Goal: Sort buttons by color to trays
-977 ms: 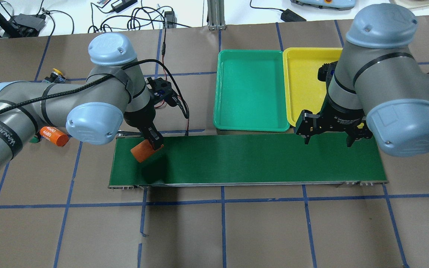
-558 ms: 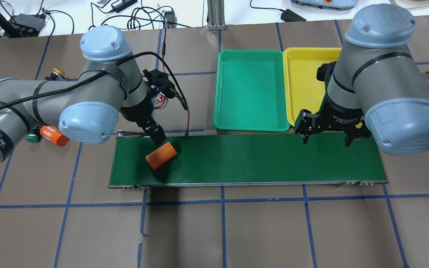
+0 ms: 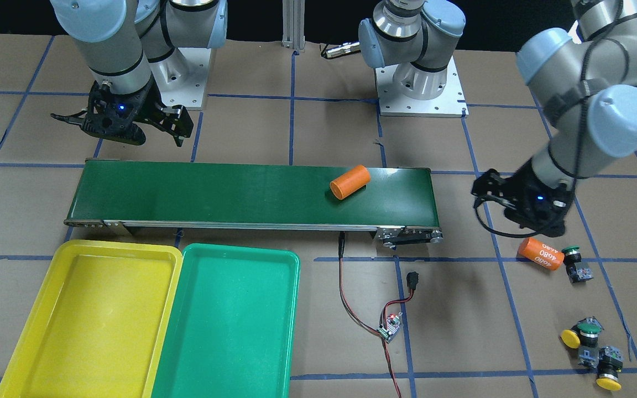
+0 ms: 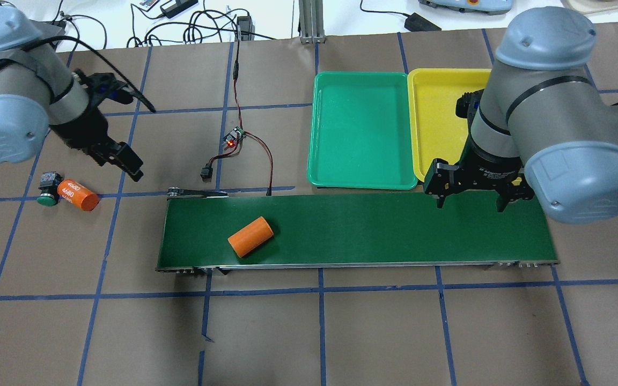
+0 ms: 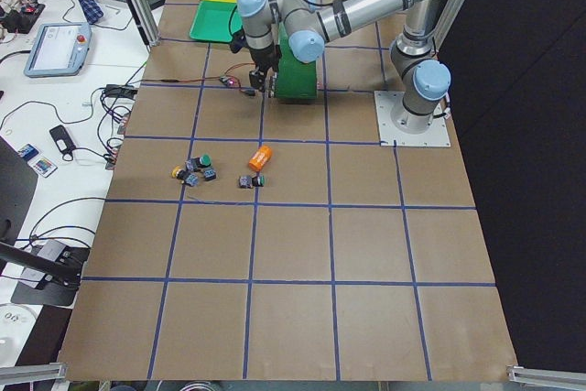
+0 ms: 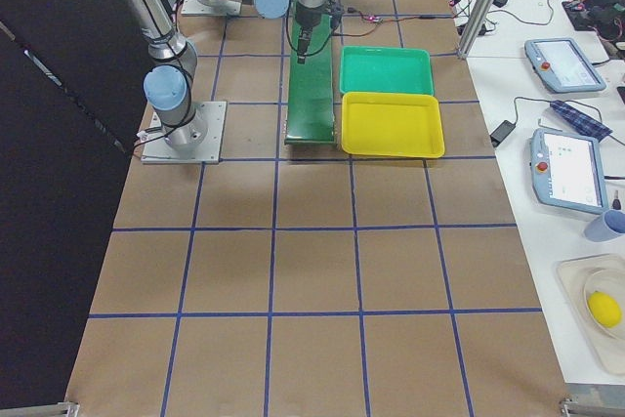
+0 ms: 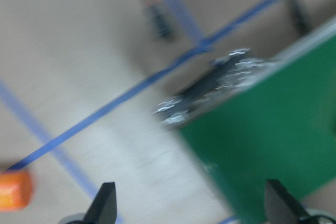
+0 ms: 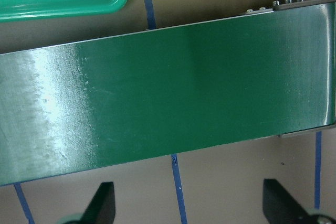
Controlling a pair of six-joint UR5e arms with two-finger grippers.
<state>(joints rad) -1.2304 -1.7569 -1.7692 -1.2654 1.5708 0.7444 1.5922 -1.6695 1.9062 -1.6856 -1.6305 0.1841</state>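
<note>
Overhead exterior: right claw (image 4: 470, 205) wide over the belt's (image 4: 373, 228) right end, probably awaiting arrivals; left claw (image 4: 121, 161) wide, empty, past its left end, near a green button (image 4: 47, 199).

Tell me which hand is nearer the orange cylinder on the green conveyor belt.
Left. The left hand is off the green conveyor belt, beyond the end where the orange cylinder lies; the right hand hangs over the opposite end.

I'm working in a robotics lab: my arms (image 4: 550, 128) are bolted by steel base plates (image 3: 445, 105) to a tabletop (image 4: 384, 338) papered brown and gridded with blue tape (image 4: 322, 332). A small conveyor (image 4: 373, 230) crosses it. White benches (image 6: 547, 241) alongside carry teach pendants (image 6: 562, 63) and tangled cables (image 4: 210, 21).
</note>
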